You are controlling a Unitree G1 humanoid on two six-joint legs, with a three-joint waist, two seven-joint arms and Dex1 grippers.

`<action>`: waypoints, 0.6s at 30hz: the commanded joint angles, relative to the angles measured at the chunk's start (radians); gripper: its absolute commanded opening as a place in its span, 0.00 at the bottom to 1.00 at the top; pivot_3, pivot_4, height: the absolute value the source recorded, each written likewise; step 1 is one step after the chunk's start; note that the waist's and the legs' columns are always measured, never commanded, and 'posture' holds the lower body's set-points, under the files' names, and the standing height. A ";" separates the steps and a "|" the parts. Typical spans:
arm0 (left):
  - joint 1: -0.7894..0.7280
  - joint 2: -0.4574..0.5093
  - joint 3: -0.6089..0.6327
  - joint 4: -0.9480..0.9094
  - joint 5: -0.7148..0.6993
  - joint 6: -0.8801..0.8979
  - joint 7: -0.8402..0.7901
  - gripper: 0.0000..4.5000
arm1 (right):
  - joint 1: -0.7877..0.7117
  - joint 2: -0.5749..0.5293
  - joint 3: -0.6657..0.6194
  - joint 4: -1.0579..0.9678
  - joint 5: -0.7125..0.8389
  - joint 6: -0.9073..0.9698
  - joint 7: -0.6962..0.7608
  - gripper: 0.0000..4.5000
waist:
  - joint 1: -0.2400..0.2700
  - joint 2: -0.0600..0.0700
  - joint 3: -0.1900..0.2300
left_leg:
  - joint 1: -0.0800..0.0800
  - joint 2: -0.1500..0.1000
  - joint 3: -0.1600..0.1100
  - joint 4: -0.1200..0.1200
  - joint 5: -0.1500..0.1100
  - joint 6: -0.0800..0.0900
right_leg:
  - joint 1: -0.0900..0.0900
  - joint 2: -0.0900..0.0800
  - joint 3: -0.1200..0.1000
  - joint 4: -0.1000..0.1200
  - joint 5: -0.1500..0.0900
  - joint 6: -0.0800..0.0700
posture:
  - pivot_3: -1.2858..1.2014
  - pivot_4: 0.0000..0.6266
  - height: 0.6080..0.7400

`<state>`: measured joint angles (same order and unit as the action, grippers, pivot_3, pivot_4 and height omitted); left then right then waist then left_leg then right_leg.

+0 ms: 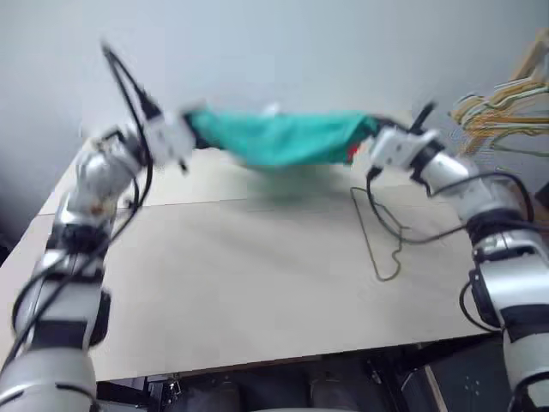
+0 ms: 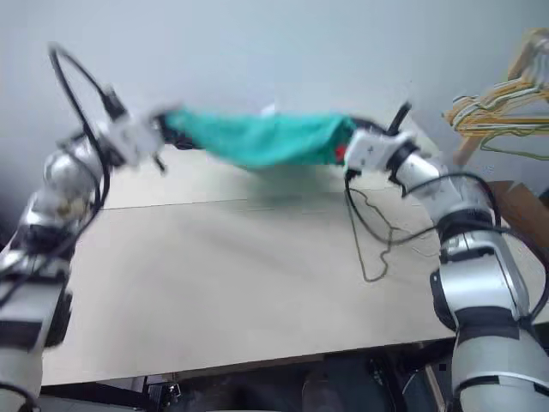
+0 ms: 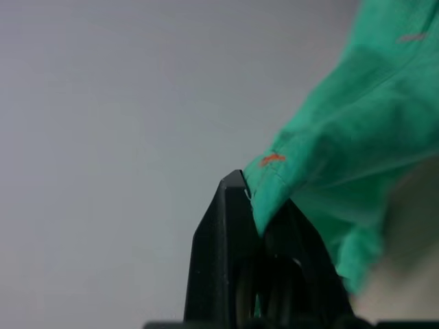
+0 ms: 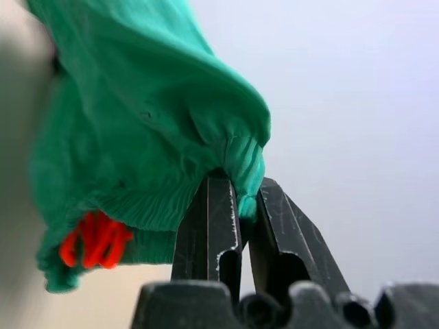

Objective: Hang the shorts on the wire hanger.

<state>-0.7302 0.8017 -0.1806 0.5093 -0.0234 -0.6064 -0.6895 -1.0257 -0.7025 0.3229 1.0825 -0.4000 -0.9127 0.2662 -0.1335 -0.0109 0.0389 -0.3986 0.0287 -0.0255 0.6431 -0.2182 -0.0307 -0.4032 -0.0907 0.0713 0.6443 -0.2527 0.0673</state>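
Both claws pinch blurred shorts (image 1: 279, 137) above table (image 1: 257, 283); hanger (image 1: 377, 232) partly hidden.

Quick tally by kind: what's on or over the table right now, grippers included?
Shorts: 1, teal-green, stretched above the table
Wire hanger: 1, lying on the table
Bunch of coloured hangers: 1
Grippers: 2, left gripper and right gripper, each shut on the shorts
Total: 5

Pale beige table (image 1: 257, 283), smooth top, a seam running across its far part. Plain grey-white wall (image 1: 300, 51) close behind, evenly lit, no hard shadows. At the right edge, a bunch of yellow, white and green hangers (image 1: 506, 112) on what may be a wooden rack. Dark floor below the front edge.
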 commanded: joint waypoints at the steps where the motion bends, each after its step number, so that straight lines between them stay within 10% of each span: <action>1: 0.149 0.106 0.043 -0.304 -0.161 0.138 -0.181 0.00 | 0.074 -0.036 0.012 -0.073 0.034 -0.115 0.117 0.01 | -0.023 0.000 0.000 | 0.000 0.000 -0.001 0.000 0.000 0.000 | 0.000 0.000 0.000 0.001 0.000 0.000 | 0.49 0.04 1.00; 9: 0.538 0.378 0.110 -0.618 -0.269 0.322 -0.477 0.00 | 0.188 -0.087 0.060 -0.110 -0.106 -0.190 0.098 0.01 | -0.058 -0.002 0.017 | 0.039 0.002 0.001 -0.003 -0.003 0.005 | 0.036 0.002 0.001 -0.004 -0.012 0.001 | 0.49 0.07 1.00; 18: 0.766 0.492 0.214 -0.755 -0.321 0.385 -0.639 0.00 | 0.256 -0.090 0.086 -0.194 -0.261 -0.203 -0.038 0.01 | -0.047 -0.007 0.020 | 0.042 0.002 0.003 -0.007 -0.009 0.013 | 0.038 0.001 0.002 -0.004 -0.015 -0.005 | 0.49 0.09 1.00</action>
<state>0.0134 1.2654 -0.0123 -0.2178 -0.3254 -0.2400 -1.2936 -0.7663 -0.7692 0.4283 0.8913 -0.6367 -1.1395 0.2689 -0.1808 -0.0180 0.0587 -0.3574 0.0307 -0.0224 0.6363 -0.2278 -0.0164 -0.3658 -0.0903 0.0731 0.6403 -0.2684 0.0620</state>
